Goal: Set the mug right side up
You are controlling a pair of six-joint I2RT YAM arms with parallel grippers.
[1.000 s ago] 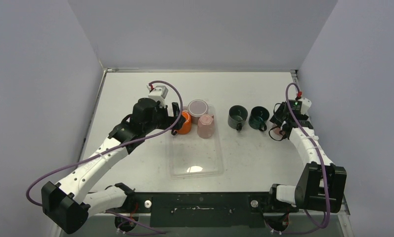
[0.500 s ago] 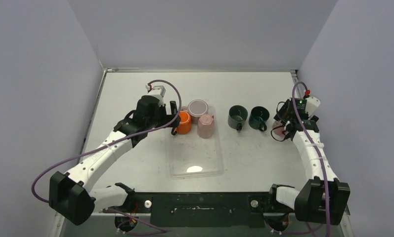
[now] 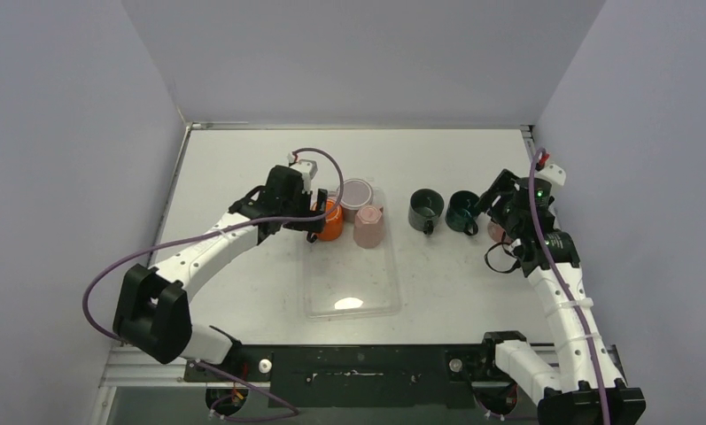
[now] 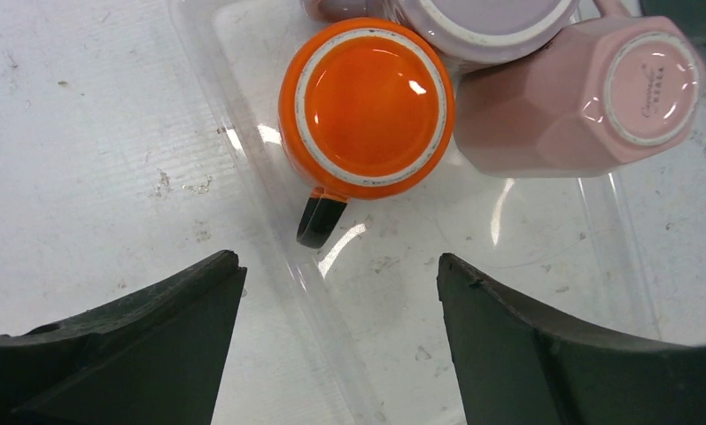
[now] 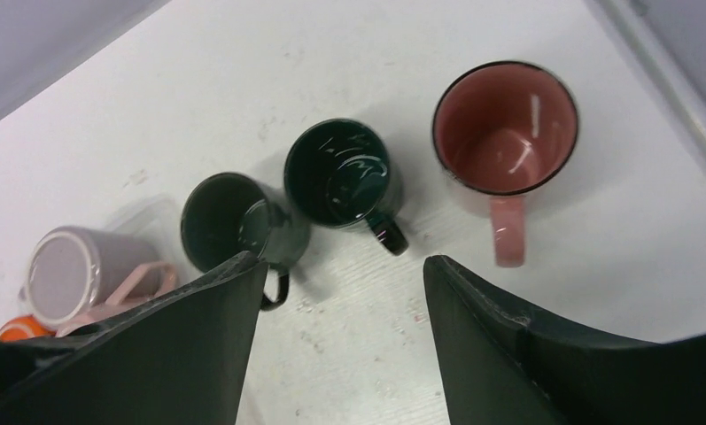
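An orange mug with a black handle stands upside down in a clear tray; it also shows in the left wrist view. A pink faceted mug and a lilac mug stand upside down beside it, touching it. My left gripper is open and empty, above the tray's left rim just short of the orange mug's handle. My right gripper is open and empty above the table, near three upright mugs.
Right of the tray, two dark green mugs and a pink mug with a dark rim stand upright in a row. The table's right edge and wall lie close beyond the dark-rimmed mug. The tray's near half holds nothing.
My left gripper moved down towards the orange mug's handle side. My right gripper rose and drew back from the dark-rimmed mug, which stays upright on the table.
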